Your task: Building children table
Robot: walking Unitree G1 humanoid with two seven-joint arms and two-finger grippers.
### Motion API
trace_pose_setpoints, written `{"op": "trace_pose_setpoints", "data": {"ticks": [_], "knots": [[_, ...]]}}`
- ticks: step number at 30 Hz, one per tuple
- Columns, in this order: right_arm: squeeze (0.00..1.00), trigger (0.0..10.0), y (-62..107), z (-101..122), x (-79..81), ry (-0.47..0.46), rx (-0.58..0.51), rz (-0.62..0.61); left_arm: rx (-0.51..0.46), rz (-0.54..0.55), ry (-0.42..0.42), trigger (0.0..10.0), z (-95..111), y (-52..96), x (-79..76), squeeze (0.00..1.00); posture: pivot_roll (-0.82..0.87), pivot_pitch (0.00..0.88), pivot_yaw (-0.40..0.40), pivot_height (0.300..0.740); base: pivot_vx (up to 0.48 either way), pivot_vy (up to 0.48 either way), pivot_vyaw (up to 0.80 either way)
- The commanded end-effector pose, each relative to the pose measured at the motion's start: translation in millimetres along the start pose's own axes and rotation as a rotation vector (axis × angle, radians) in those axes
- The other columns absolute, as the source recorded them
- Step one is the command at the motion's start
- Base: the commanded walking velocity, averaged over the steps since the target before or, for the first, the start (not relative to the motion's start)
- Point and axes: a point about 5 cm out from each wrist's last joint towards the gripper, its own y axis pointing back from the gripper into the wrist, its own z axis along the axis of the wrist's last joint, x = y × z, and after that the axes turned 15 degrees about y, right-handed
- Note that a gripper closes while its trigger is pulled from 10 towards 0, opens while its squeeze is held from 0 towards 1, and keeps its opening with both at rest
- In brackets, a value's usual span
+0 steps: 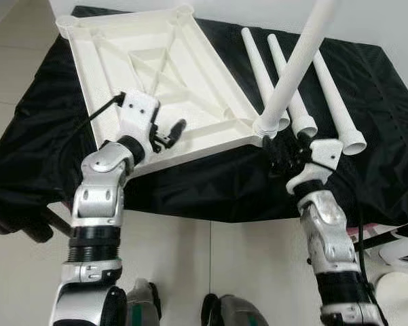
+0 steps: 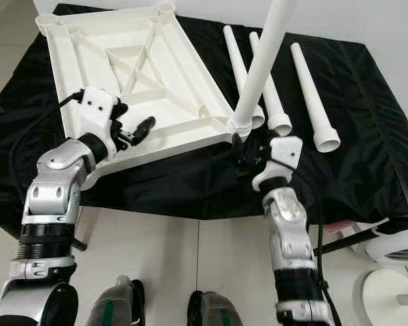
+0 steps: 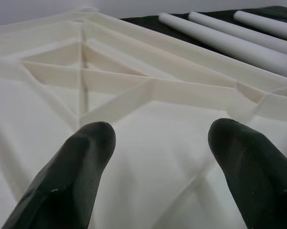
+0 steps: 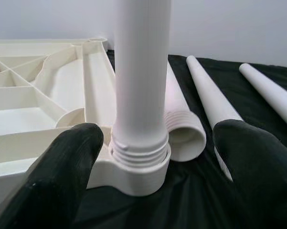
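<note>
Right wrist view is showing the leg (image 4: 142, 71) standing in the tabletop (image 1: 149, 75) corner socket, threads still showing. Right gripper (image 4: 153, 162) is open around the leg, not squeezing. Left gripper (image 3: 167, 157) is open above the tabletop. Keep the leg straight while turning.

Upright leg (image 1: 295, 64) top beyond frame edge

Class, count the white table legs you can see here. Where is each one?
4. One leg stands in the tabletop's near corner socket; three legs lie beside it on the black cloth.
</note>
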Motion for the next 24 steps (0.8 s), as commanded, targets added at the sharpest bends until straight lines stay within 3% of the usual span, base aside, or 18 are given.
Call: {"op": "trace_pose_setpoints", "data": {"ticks": [1, 3, 5, 7, 12, 16, 20, 24], "knots": [[0.00, 10.0, 0.9, -7.1, -7.4, 0.017, 0.032, -0.033, 0.006, 0.011, -0.013, 10.0, -2.7, -2.9, -2.2, 0.00, 0.09, 0.109, -0.121, 0.740, 0.000, 0.000, 0.00], [0.00, 10.0, -0.9, -6.9, -12.7, 0.039, 0.024, -0.062, -0.005, 0.017, -0.033, 10.0, -3.2, -2.6, -1.8, 0.00, 0.09, 0.105, -0.125, 0.740, 0.000, 0.000, 0.00], [0.00, 10.0, -3.5, -6.3, -29.6, 0.056, 0.019, -0.151, -0.020, 0.053, -0.038, 10.0, -5.7, -1.2, 4.0, 0.00, 0.09, 0.102, -0.125, 0.740, 0.000, 0.000, 0.00], [0.00, 10.0, -3.5, -6.3, -29.6, 0.056, 0.019, -0.151, -0.020, 0.053, -0.038, 10.0, -5.7, -1.2, 4.0, 0.00, 0.09, 0.102, -0.125, 0.740, 0.000, 0.000, 0.00], [0.00, 10.0, -5.0, -8.8, -58.0, 0.094, 0.046, -0.285, -0.025, 0.102, -0.029, 10.0, -6.7, 2.0, 15.9, 0.00, 0.09, 0.094, -0.118, 0.740, 0.000, 0.000, 0.00], [0.00, 10.0, -4.4, -13.7, -69.5, 0.109, 0.076, -0.336, -0.054, 0.133, -0.021, 10.0, -3.2, 2.4, 17.6, 0.00, 0.10, 0.089, -0.116, 0.740, 0.000, 0.000, 0.00], [0.00, 10.0, -5.1, -17.0, -76.9, 0.124, 0.093, -0.372, -0.078, 0.121, -0.003, 10.0, -0.5, 1.5, 10.0, 0.00, 0.10, 0.087, -0.113, 0.740, 0.000, 0.000, 0.00], [0.00, 10.0, -9.1, -17.8, -81.2, 0.125, 0.098, -0.394, -0.069, 0.031, -0.065, 10.0, -1.2, -1.6, -12.2, 0.00, 0.10, 0.095, -0.114, 0.740, 0.000, 0.000, 0.00]]}}
